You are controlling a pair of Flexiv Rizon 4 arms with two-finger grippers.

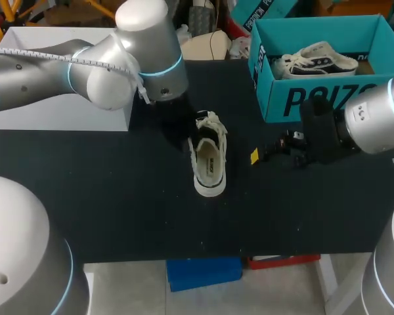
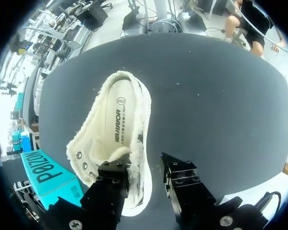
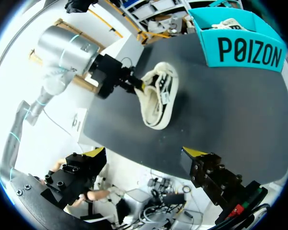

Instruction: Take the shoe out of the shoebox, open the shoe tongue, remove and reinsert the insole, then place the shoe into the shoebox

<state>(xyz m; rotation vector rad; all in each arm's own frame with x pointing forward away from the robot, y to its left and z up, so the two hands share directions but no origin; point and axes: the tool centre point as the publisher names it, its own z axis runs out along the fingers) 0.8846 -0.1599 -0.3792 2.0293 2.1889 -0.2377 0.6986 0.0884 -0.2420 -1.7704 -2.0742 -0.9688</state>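
- The shoe [image 1: 209,161] lies on the black worktop [image 1: 105,190], outside the teal shoebox [image 1: 328,98], with its insole [image 2: 116,124] showing inside.
- The left hand [image 2: 139,165] is at the shoe's laced end; I cannot tell whether it grasps the shoe.
- The right hand [image 3: 144,152] hangs released near the shoe, in front of the shoebox.
- A second shoe [image 1: 318,60] lies in the shoebox.

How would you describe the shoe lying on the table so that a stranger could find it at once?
On the black table, look left of the teal shoebox, toward the middle. There a cream canvas shoe lies insole up, with the left gripper at one end. Only this one is outside; the other shoe sits inside the shoebox.
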